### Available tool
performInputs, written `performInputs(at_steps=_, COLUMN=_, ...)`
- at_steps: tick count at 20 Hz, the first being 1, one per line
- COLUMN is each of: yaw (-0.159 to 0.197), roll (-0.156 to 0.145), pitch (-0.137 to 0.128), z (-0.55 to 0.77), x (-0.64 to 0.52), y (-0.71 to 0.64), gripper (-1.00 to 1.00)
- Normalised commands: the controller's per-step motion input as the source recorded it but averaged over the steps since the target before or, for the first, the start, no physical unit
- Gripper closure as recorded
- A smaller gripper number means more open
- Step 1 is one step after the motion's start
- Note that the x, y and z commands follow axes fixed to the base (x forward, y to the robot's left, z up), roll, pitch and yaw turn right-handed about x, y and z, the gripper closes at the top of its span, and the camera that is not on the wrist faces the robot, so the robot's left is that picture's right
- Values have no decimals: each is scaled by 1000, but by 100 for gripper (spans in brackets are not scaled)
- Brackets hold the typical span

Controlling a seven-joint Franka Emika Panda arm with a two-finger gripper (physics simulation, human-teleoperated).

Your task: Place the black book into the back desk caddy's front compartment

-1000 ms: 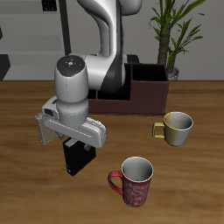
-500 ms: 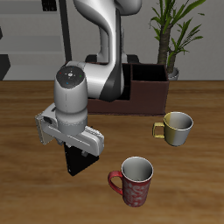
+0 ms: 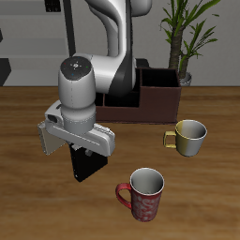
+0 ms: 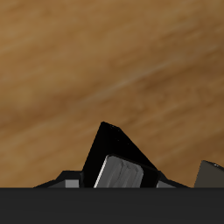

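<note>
At lower left of the frame, hand (image 3: 86, 155) closed on the black book (image 3: 85, 166), raised slightly higher off the desk (image 3: 28, 187); transport to the back desk caddy (image 3: 155, 97) next.

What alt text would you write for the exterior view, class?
A Franka arm's gripper holds the black book above the wooden table, before the back desk caddy. A pale mug and red patterned mug stand nearby.

Wooden table (image 3: 28, 169) carries the back desk caddy (image 3: 155, 98) at its rear. Nearer front edge: a yellow mug (image 3: 188, 138) & a red patterned mug (image 3: 144, 195), standing apart, both upright.
</note>
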Motion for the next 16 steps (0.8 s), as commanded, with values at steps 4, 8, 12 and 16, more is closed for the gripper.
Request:
performInputs(at_steps=4, yaw=76, roll=36, pitch=-44, z=567, x=-212, y=238, gripper=100)
performInputs(at_steps=8, yaw=116, roll=40, pitch=-31, z=431, x=-217, y=205, gripper=100)
performInputs(at_steps=12, yaw=258, roll=107, pitch=-48, z=604, x=-480, y=589, gripper=100)
performInputs(at_steps=16, yaw=197, roll=60, pitch=-12, z=504, x=-486, y=400, gripper=100)
